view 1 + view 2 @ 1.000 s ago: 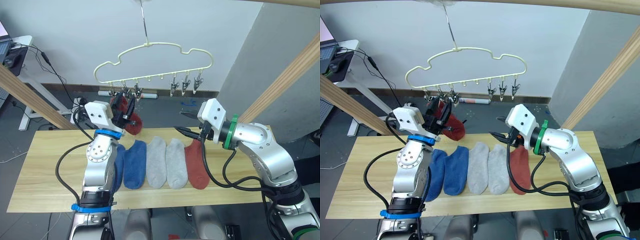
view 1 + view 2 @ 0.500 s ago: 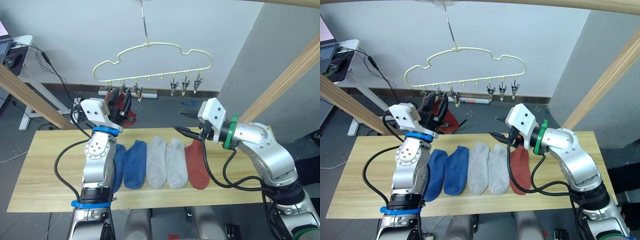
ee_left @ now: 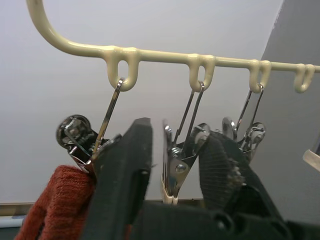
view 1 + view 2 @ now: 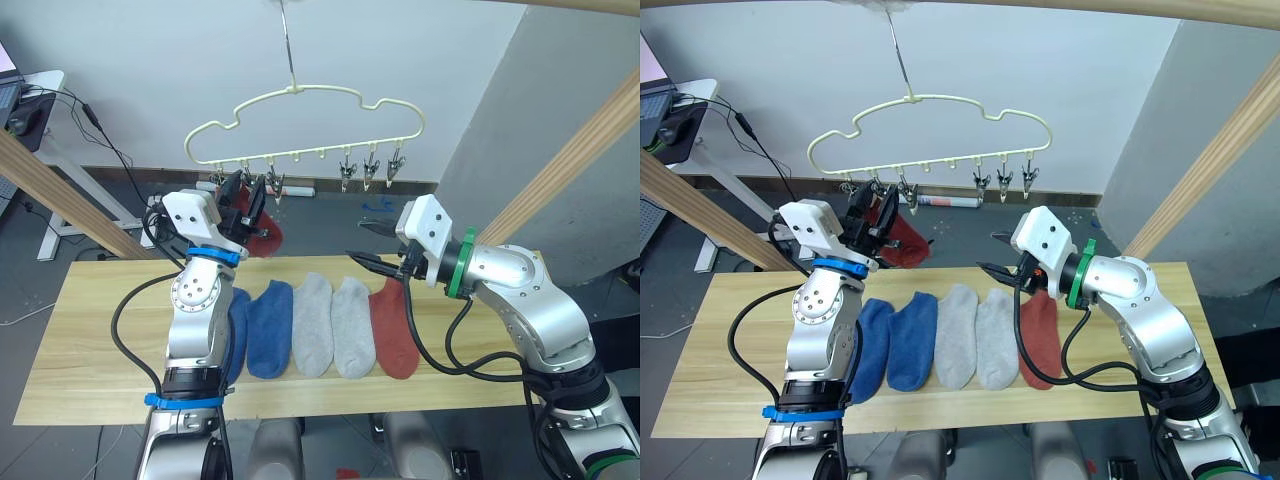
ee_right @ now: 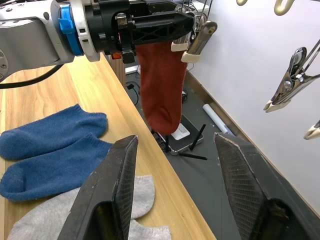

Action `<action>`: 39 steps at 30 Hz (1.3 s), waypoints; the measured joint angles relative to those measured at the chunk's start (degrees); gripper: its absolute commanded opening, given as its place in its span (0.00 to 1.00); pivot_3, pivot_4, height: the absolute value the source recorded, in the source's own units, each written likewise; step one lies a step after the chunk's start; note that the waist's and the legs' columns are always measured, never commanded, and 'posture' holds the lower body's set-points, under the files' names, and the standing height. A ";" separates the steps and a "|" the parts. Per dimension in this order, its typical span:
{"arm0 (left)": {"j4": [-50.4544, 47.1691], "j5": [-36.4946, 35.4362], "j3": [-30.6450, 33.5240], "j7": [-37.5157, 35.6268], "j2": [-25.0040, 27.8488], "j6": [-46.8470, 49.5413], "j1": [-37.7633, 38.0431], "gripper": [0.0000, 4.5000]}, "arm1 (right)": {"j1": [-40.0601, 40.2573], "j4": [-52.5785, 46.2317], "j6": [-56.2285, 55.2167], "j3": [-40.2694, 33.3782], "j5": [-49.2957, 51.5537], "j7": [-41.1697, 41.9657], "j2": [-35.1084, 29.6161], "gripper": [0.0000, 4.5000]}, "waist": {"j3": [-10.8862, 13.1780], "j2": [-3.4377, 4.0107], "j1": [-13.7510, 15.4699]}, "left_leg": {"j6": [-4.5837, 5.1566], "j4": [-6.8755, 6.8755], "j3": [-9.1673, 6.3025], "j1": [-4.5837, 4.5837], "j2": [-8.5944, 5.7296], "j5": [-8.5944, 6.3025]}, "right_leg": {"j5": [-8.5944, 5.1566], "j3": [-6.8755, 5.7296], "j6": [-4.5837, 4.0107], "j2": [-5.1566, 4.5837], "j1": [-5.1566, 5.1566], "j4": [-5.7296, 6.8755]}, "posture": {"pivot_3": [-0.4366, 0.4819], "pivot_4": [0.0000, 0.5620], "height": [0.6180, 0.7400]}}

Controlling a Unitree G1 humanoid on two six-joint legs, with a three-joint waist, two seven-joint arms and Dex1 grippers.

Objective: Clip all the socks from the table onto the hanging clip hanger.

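Hanger: thin pale-yellow wavy wire clip hanger [image 4: 300, 125], hung by a metal hook above the far edge of the table, a row of small silver clips [image 4: 372, 167] along its lower bar.
Table: long tabletop of pale wooden planks [image 4: 90, 350].
Sock in hand: one dark red knit ankle sock [image 5: 161, 85], raised off the table and dangling just under the clips at the hanger's left end. Whether a clip already grips it — cannot tell.
Left gripper [image 3: 172, 170]: up at the clip row, black fingers [image 3: 125, 170] spread to either side of one silver clip, red sock bunched against the outer finger; not clenched on the sock as far as visible.
Right gripper [image 5: 177, 192]: released, fingers partly apart, hovering above the table's far edge by the red sock lying there, holding nothing.
Socks on table: five, side by side in a row — two blue [image 4: 268, 330], two light grey [image 4: 312, 325], one dark red [image 4: 392, 330].
Count of socks: six in all; two blue, two grey, two red.
Count of clips: six discernible, three near each end of the bar.
Progress: early. At best one sock at the hanger, likely being clipped; five untouched.
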 measured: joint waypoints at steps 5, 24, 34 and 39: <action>-0.11 0.00 -0.03 0.07 0.00 0.20 -0.42 0.05 | 0.01 0.00 0.00 0.00 0.04 -0.06 0.10 0.57 | 0.00 0.00 0.00 | 0.00 0.00 0.00 0.00 0.00 0.00 | 0.00 0.00 0.00 0.00 0.00 0.00 | 0.36 0.54 0.85; -3.97 0.09 -0.70 -0.96 1.83 4.30 0.61 0.05 | 16.65 19.89 -1.39 3.09 -13.95 -21.44 9.57 1.00 | -0.06 -0.13 -0.02 | -0.01 -0.01 0.10 0.08 0.02 0.00 | -0.04 0.14 0.08 0.01 0.01 0.01 | 0.39 0.57 0.85; -4.60 0.05 -1.17 -1.58 2.36 5.25 1.33 0.05 | 16.71 26.09 -2.58 0.07 -14.33 -26.70 16.78 0.72 | -0.07 -0.13 0.05 | -0.01 -0.02 0.07 0.08 0.03 0.00 | -0.07 0.12 0.14 0.05 0.03 -0.02 | 0.40 0.55 0.85; -5.25 -0.14 -1.18 -2.90 2.82 5.40 2.04 0.05 | 17.01 26.64 -4.90 1.57 -15.70 -26.24 15.96 0.31 | -0.07 -0.13 0.07 | -0.01 -0.02 0.06 0.09 0.03 0.00 | -0.10 0.12 0.19 0.06 0.03 -0.01 | 0.40 0.55 0.85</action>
